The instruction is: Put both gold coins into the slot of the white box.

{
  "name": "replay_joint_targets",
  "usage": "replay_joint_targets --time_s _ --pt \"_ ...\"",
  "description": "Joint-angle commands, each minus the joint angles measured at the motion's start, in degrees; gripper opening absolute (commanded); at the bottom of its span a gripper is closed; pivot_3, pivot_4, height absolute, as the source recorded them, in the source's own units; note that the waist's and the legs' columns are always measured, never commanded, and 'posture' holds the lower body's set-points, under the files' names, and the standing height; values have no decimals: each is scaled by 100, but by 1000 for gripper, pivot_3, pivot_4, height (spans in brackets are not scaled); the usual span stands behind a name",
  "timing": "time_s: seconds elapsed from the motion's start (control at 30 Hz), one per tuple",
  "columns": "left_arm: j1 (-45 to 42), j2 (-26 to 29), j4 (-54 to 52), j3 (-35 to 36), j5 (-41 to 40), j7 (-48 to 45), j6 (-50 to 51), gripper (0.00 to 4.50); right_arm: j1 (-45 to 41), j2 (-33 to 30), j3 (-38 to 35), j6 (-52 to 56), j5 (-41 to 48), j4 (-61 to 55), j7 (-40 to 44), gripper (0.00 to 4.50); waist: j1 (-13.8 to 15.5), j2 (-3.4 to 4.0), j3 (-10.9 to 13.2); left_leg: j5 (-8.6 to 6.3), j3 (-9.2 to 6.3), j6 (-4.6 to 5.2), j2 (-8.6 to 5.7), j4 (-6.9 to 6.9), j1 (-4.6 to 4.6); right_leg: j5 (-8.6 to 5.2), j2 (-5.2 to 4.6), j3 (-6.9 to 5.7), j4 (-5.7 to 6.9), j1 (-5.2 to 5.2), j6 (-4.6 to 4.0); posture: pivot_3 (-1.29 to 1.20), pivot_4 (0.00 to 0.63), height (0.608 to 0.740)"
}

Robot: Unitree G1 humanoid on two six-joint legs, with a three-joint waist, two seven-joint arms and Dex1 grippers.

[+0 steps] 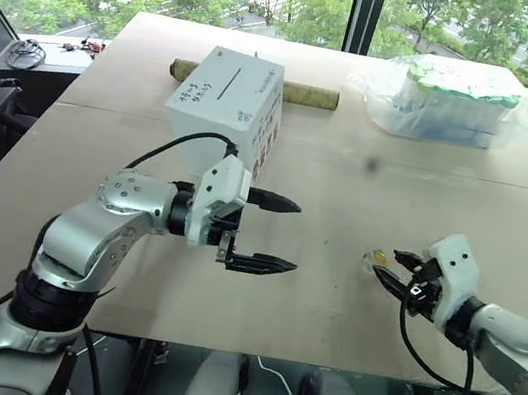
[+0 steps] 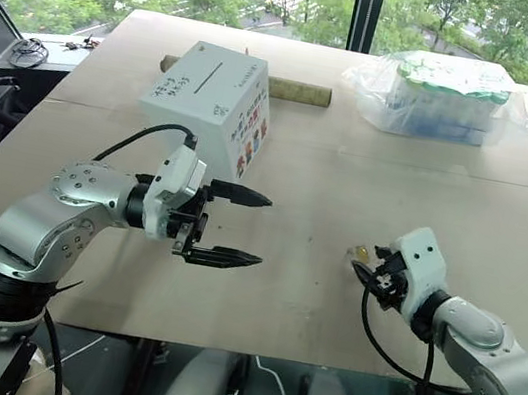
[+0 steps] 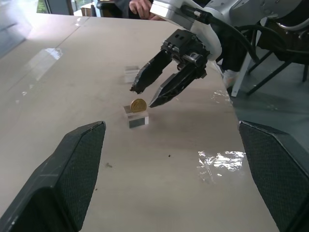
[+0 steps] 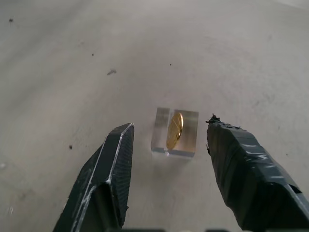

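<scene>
On the tan table, 1 gold coin stands on edge in a small clear plastic block, close to the near edge on the robot's right side. The right gripper is lowered toward it with its 2 black fingers parted, one on each side of the block; the coin sits in the gap between the tips, edge-on to the wrist camera, and neither finger touches the block or the coin. In the left wrist view the same coin shows its round face atop the block, with the right gripper's tips slanting down just above and beside it, and a second clear plastic piece lies a little farther off on the table. The left gripper hangs above the table near its middle, pointing toward the robot's right, its jaws spread wide and holding nothing. The white box stands behind the left gripper, tilted, its handwritten face with the thin dark slot turned up. A brown cardboard tube lies behind the box, and a clear plastic bag of white-green containers sits at the far right of the table.
</scene>
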Motion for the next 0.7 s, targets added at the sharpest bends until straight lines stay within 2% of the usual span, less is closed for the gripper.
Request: replay_joint_targets --time_s 0.03,0.2,0.23,0.27,0.3,0.4,0.6,0.7 --pt "6 128 68 44 -52 -161 -246 4500 -130 118 30 56 -154 -41 -132 2541 -19 0 0 0 1 0 0 0 0 0 1 1 0 0 0 0 150 740" --pt "22 195 95 113 -117 -140 -271 4500 -218 170 10 146 -202 79 -26 2541 -17 1 0 0 1 0 0 -1 -21 0 2 -1 -4 -18 0 0 150 740" --pt "21 220 72 139 -138 -134 -265 4500 -218 141 39 162 -218 97 23 2001 -17 1 0 0 2 0 0 0 -26 0 2 -1 -3 -23 1 0 150 740" --pt "12 247 39 171 -176 -120 -232 4500 -211 104 72 164 -237 104 82 1696 -17 1 0 0 2 0 -1 0 -26 0 1 0 -3 -24 1 0 150 740" --pt "-3 283 2 209 -232 -100 -173 4500 -209 87 91 173 -245 109 128 1068 -17 1 0 0 1 0 0 0 -26 0 1 -1 -3 -24 1 0 150 740" --pt "19 403 -91 340 -336 -45 -105 4500 -235 117 97 227 -239 156 196 44 -17 1 0 0 0 0 0 0 -25 0 2 -2 -2 -25 1 0 150 740" --pt "-76 375 -219 314 -474 344 210 4500 -308 92 41 252 -247 127 338 44 -13 1 -1 -1 1 0 0 0 -25 0 2 -1 -2 -25 1 0 150 740" --pt "-163 314 -267 358 -816 547 658 4500 -381 147 -215 293 -106 81 358 44 -10 1 -1 0 -1 0 0 0 -25 0 2 -3 -1 -25 1 0 150 740"
